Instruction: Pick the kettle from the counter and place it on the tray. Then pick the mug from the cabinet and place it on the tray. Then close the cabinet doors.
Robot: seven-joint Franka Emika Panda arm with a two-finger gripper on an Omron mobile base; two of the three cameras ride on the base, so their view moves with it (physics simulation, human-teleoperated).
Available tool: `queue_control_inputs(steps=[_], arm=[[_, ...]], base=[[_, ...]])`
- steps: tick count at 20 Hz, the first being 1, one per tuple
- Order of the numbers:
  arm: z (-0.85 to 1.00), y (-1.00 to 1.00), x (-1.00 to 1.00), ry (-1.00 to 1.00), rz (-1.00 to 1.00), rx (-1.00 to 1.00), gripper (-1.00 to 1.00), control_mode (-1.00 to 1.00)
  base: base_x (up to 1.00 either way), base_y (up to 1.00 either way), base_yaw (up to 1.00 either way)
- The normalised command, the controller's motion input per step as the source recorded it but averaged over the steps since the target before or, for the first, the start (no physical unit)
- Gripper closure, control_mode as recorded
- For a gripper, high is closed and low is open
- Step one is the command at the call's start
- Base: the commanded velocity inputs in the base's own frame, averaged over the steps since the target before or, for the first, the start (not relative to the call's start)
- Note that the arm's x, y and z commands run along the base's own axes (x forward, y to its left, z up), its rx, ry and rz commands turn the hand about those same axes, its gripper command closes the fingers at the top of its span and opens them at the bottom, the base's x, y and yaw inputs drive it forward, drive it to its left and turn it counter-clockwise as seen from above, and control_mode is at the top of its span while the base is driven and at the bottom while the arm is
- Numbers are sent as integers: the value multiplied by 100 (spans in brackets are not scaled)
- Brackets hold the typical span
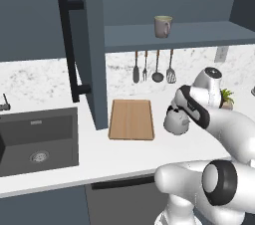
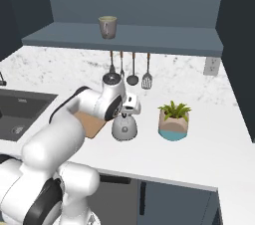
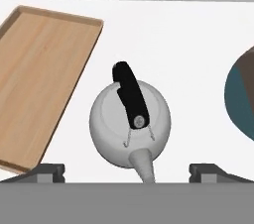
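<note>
The gripper (image 3: 127,171) hangs wide open and empty directly above the kettle (image 3: 130,121), which stands on the table (image 3: 188,44). In the hand view the tray (image 3: 39,74) lies at ten o'clock from the kettle, apart from it. The mug (image 1: 163,26) sits on the cabinet shelf (image 1: 199,35).

Left base view: behind arm, left side, faces forward-down over desk (image 1: 124,157). Right base view: mirrored. Both share kettle (image 1: 177,121). Hand view: close above kettle.

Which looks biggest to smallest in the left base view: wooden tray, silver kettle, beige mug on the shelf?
1. Light-brown wooden tray: clearly largest.
2. Squat silver-grey kettle: partly hidden by the arm, nearer the camera.
3. Greyish-beige mug: smallest, but farther away, so the gap to the kettle is unsure.
</note>
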Motion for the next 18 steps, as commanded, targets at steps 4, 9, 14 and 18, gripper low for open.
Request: queue_control_inputs(steps=[4, 9, 14, 18], arm=[[-24, 0, 36, 3, 5, 0, -100, -100], [-10, -3, 15, 4, 3, 0, -100, -100], [-5, -1, 24, 11, 3, 0, -100, -100], [-9, 0, 32, 13, 2, 0, -100, -100]], base=[[0, 0, 0], [0, 0, 0], [0, 0, 0], [0, 0, 0]])
